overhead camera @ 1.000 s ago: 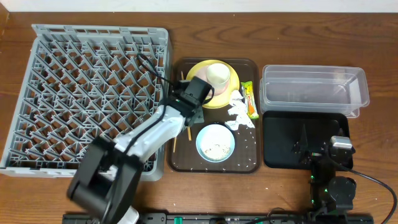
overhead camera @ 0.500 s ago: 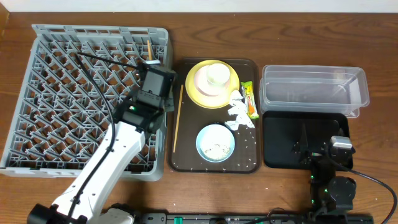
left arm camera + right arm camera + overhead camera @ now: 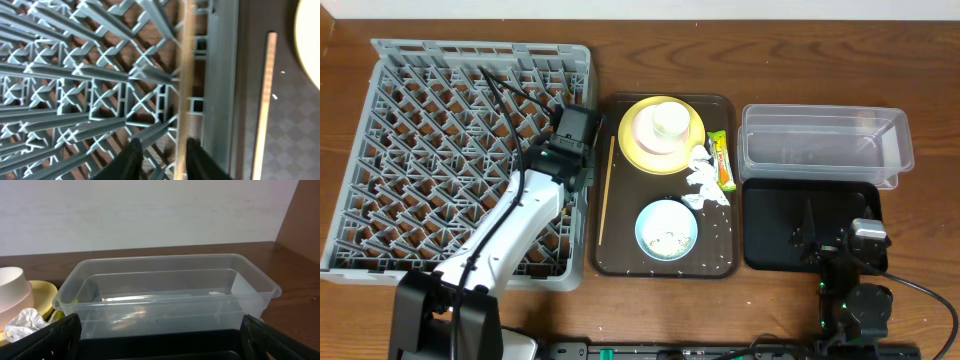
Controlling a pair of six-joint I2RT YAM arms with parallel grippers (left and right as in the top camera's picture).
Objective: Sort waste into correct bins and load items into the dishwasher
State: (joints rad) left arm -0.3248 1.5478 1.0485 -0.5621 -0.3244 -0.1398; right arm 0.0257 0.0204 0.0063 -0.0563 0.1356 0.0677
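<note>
Landmark: brown tray (image 3: 620, 258).

Left of the tray: 1 grey dish rack (image 3: 440, 150), its right wall just beside the tray's left edge. The left arm lay across the rack's right part. From overhead the wrist body hid the left gripper (image 3: 164, 152). In the wrist view only the two fingers (image 3: 131, 159) showed, cut off by the bottom edge.

Chopsticks: 2.
- The first chopstick (image 3: 185, 75) ran between those fingers, over the rack wall nearest the tray. It was blurred and cut off at the top and bottom of the frame. It seemed to lie against one finger, but I could not tell whether the jaws were clamped on it.
- The second chopstick (image 3: 605, 190) lay flat on the tray along its left edge.

On the tray:
- 1 yellow plate (image 3: 635, 152) at the far end, with 1 white cup (image 3: 670, 120) on it.
- 1 blue bowl (image 3: 641, 226) at the near end, holding rice (image 3: 667, 240).
- A clump of white paper scraps (image 3: 703, 180) touching the plate's right rim; the number of pieces was unclear.
- 1 snack wrapper (image 3: 722, 162) by the tray's right edge.
- Loose grains (image 3: 720, 238) lay right of the bowl, too small to count.

Right of the tray:
- 1 clear tub (image 3: 825, 118), level with the tray's far end.
- 1 black tray (image 3: 775, 215), level with the tray's near end.
- The right gripper (image 3: 160, 330) was over the black tray, jaws spread wide and holding nothing.

In the right wrist view the cup and plate were cut off at the left edge.
</note>
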